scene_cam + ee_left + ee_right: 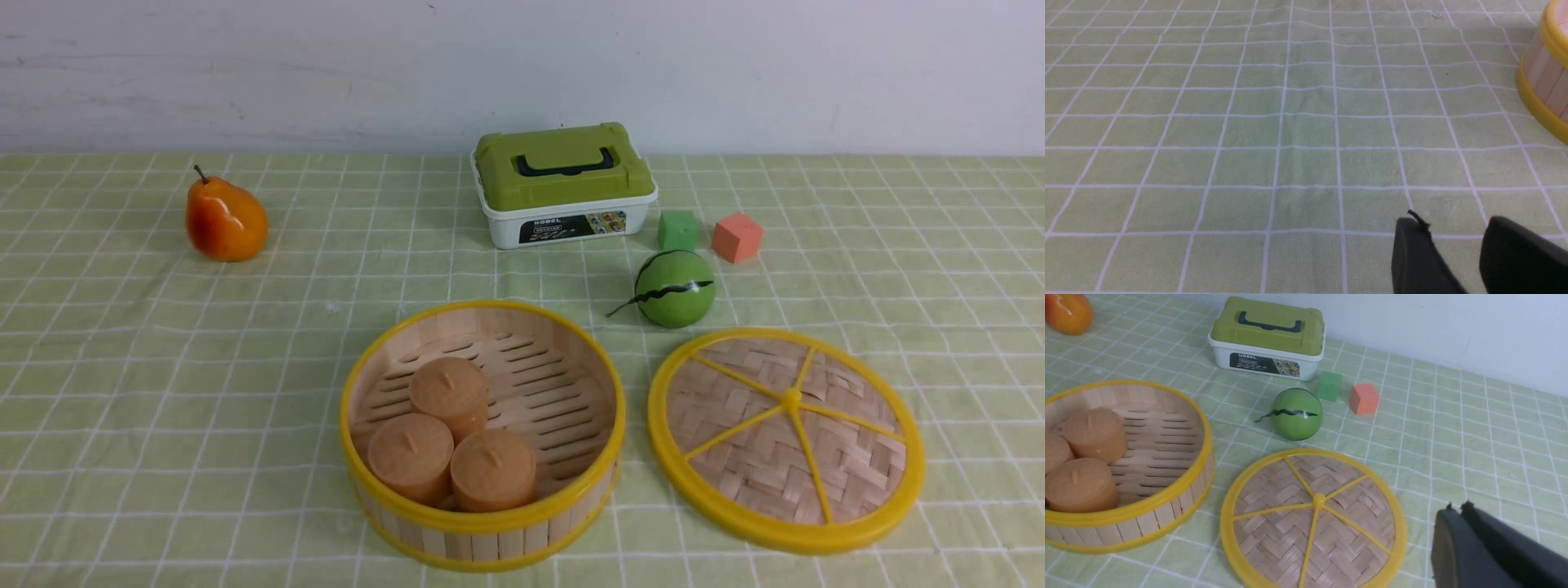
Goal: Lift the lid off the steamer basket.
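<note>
So the lid (785,441) is already off, lying flat on the tablecloth (163,408) at 3 o'clock from the basket (482,523), just beside it but not touching. Three tan cakes (449,392) sit inside. The left gripper (1451,232) has its jaws apart over the cloth, and the right gripper (1457,510) looks closed on nothing.

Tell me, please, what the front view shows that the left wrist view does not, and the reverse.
Only the front view shows the lid lying flat to the right of the steamer basket, apart from it. It also shows the three tan cakes inside the basket, the pear, the green-topped box, the green ball, the green cube and the orange cube. Only the left wrist view shows the left gripper, its fingers apart and holding nothing. Both show the steamer basket's slat wall with yellow rims, and the green checked tablecloth.
</note>
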Robot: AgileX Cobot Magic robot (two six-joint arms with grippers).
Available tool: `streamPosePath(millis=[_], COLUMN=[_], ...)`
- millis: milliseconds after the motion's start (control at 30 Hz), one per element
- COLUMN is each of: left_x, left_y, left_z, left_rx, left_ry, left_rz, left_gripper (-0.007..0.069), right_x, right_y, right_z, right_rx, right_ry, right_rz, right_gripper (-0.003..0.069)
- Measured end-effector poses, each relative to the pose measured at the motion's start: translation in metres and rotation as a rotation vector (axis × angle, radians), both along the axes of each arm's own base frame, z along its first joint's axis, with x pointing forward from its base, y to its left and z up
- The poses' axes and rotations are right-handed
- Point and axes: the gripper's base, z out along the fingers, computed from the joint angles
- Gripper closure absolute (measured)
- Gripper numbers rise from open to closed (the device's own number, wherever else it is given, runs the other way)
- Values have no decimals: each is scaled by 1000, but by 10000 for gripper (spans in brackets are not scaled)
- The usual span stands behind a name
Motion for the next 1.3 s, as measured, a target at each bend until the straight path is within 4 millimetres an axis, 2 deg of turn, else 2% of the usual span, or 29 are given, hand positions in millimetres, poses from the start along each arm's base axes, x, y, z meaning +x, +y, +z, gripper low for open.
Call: streamPosePath(millis=[400, 533, 600, 700, 733, 767, 800, 867, 933, 1100, 1200, 1300], left_x=[0, 0, 0, 0, 0, 0, 0, 0, 0, 0, 0, 0], left_y=[0, 0, 0, 0, 0, 0, 0, 0, 0, 0, 0, 0], left_z=[0, 0, 0, 0, 0, 0, 0, 0, 0, 0, 0, 0], left_rx=[0, 0, 0, 0, 0, 0, 0, 0, 0, 0, 0, 0], left_ry=[0, 0, 0, 0, 0, 0, 0, 0, 0, 0, 0, 0], left_rz=[0, 0, 0, 0, 0, 0, 0, 0, 0, 0, 0, 0], left_gripper=[386, 386, 386, 386, 386, 386, 386, 386, 386, 386, 386, 386], right_x=[0, -1, 0, -3, -4, -8, -9, -19, -24, -34, -37, -38], right_y=[-1, -3, -2, -3, -3, -6, -7, -14, -18, -24, -27, -28], right_z=[-7, -18, -29, -68, -72, -101, -100, -139, -158, -172, -183, -185], right_rx=[-30, -52, -41, 26, 41, 88, 96, 128, 140, 192, 192, 192], right_ry=[48, -24, -111, -189, -205, -193, -204, -191, -192, -173, -59, -33], right_rz=[-6, -12, -6, -13, -18, -59, -59, -140, -189, -295, -371, -383], right_gripper=[661, 657, 655, 649, 648, 647, 647, 644, 641, 636, 634, 629])
